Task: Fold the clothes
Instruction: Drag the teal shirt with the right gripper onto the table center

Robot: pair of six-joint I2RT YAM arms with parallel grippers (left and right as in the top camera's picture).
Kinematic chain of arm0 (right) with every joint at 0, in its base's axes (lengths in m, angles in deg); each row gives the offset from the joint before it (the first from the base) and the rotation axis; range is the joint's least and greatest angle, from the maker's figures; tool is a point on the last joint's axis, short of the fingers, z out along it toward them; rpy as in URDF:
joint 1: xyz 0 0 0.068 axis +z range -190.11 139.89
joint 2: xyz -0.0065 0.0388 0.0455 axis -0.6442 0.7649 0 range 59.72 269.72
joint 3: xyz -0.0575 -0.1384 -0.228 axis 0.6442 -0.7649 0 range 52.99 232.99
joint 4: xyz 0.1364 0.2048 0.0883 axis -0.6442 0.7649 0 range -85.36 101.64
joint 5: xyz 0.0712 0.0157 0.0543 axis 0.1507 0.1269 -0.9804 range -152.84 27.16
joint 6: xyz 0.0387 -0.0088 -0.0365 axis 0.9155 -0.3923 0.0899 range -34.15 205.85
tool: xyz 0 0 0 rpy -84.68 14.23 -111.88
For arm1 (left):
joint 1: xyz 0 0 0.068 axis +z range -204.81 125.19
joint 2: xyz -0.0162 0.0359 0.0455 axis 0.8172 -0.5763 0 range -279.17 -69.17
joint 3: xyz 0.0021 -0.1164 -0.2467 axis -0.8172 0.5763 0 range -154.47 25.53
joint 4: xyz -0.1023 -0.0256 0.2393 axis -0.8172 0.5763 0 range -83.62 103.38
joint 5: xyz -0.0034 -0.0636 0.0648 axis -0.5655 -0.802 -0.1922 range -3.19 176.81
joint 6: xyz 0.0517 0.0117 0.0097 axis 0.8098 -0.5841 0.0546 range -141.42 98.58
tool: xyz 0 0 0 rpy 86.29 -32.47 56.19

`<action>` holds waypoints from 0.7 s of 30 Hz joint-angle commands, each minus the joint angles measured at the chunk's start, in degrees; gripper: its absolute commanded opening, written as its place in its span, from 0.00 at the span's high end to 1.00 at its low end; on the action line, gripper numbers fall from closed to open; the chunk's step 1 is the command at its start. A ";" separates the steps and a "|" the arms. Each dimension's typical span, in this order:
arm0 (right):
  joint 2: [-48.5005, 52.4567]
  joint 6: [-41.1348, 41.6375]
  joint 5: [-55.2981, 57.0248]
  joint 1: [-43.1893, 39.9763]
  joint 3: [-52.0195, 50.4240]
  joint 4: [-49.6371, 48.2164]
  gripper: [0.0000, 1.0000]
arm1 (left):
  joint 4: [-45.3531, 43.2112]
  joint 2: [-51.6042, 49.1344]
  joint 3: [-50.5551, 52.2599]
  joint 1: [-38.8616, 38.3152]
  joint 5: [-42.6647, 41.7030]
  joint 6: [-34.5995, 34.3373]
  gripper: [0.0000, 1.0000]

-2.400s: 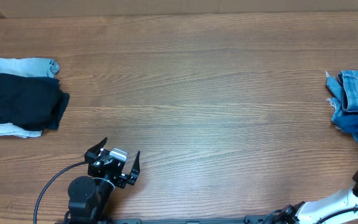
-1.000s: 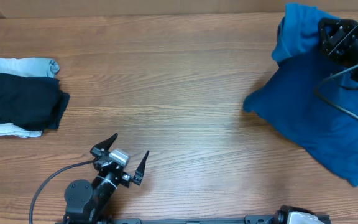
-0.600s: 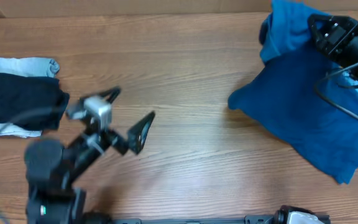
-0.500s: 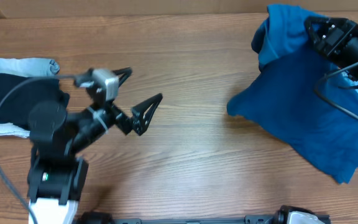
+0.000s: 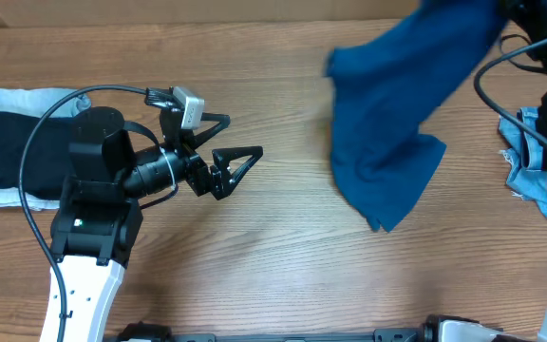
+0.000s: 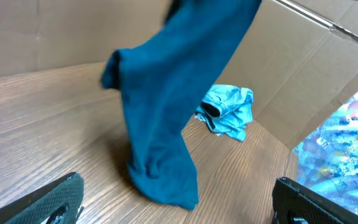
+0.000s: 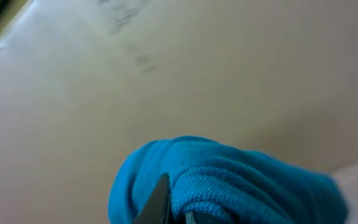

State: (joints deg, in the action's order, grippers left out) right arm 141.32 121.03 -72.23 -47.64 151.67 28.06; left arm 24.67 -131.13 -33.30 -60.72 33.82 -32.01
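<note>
The clothes, a royal-blue knit shirt (image 5: 397,104), hang bunched from the top right corner of the overhead view, the lower end reaching toward the table's middle. In the left wrist view the shirt (image 6: 166,112) dangles, its bottom touching the wood. My right gripper (image 7: 176,211) is shut on a fold of the shirt (image 7: 241,180); in the overhead view it sits at the top right edge, mostly cut off. My left gripper (image 5: 243,136) stands open above the left-middle of the table, pointing at the shirt and well apart from it, with nothing between its fingers (image 6: 48,202).
A near-black folded garment (image 5: 17,161) lies on pale blue cloth (image 5: 8,98) at the left edge. A light-blue denim piece (image 5: 530,161) lies at the right edge, also visible as the denim (image 6: 229,112) behind the shirt. A cardboard wall (image 6: 291,74) backs the table.
My right gripper has lifted the shirt and swung it left toward the middle. My left arm has risen from the front edge and turned toward the shirt, still open.
</note>
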 commanded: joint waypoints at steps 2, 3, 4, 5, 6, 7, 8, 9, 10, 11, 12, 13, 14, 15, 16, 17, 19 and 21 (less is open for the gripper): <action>-1.01 -8.39 17.97 -1.99 3.10 1.95 0.96 | 0.07 -0.07 -1.46 0.22 -1.03 0.33 0.00; -1.01 -11.19 22.45 -1.99 4.63 1.92 0.96 | 0.50 -0.07 -1.46 0.20 -1.03 0.33 0.00; -1.01 -12.70 24.04 -1.97 6.16 2.27 0.96 | 1.18 -0.09 -1.46 0.20 -1.01 0.33 0.00; -1.01 -13.66 25.03 -1.97 8.85 3.58 0.96 | 1.81 -0.09 -1.46 0.20 -1.01 0.33 0.00; -1.01 -14.47 25.27 -1.97 12.04 5.29 0.96 | 2.62 -0.09 -1.46 0.20 -0.85 0.44 0.00; -1.01 -14.47 25.24 -1.97 13.16 5.73 0.96 | 3.02 -0.09 -1.46 0.20 -0.85 0.57 0.00; -1.01 -14.49 25.29 -1.97 14.08 6.19 0.96 | 3.48 -0.09 -1.46 0.20 -0.85 0.96 0.00; -1.01 -14.53 26.38 -1.97 14.40 6.10 0.96 | 4.02 -0.09 -1.46 0.20 -0.85 1.51 0.00; -1.01 -16.63 30.16 -1.97 14.47 4.81 0.96 | 4.55 -0.09 -1.46 0.20 -0.87 1.60 0.00; -0.98 -18.64 32.17 -1.97 14.58 3.82 0.96 | 5.18 -0.09 -1.46 0.20 -0.87 1.60 0.00; -0.98 -21.84 33.83 -1.97 14.67 2.84 0.96 | 6.40 -0.09 -1.46 0.20 -0.85 1.62 0.00; -0.87 -22.14 33.83 -1.97 14.67 3.50 0.96 | 6.84 -0.09 -1.46 0.20 -0.85 1.95 0.00; -0.44 -22.16 33.88 -1.90 14.67 4.39 0.96 | 7.08 -0.09 -1.46 0.20 -0.85 2.08 0.00; 0.00 -22.47 35.04 -1.86 14.67 3.89 0.96 | 7.08 -0.09 -1.46 0.20 -0.85 2.08 0.00; 0.42 -25.18 38.27 -1.86 14.67 1.20 0.96 | 7.08 -0.09 -1.46 0.20 -0.87 2.03 0.00; 0.44 -28.22 41.48 -1.86 14.80 -1.14 0.96 | 7.41 -0.09 -1.46 0.20 -0.85 2.05 0.00; 0.50 -33.03 45.94 -1.86 15.87 -3.91 0.96 | 7.82 -0.09 -1.46 0.20 -0.81 2.10 0.00; 0.50 -38.49 50.75 -1.88 16.15 -7.72 0.96 | 7.82 -0.09 -1.46 0.20 -0.42 2.93 0.00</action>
State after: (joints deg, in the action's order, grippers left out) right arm 142.57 90.76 -29.24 -49.45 164.69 23.71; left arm 32.43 -131.17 -33.43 -60.72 33.82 -31.33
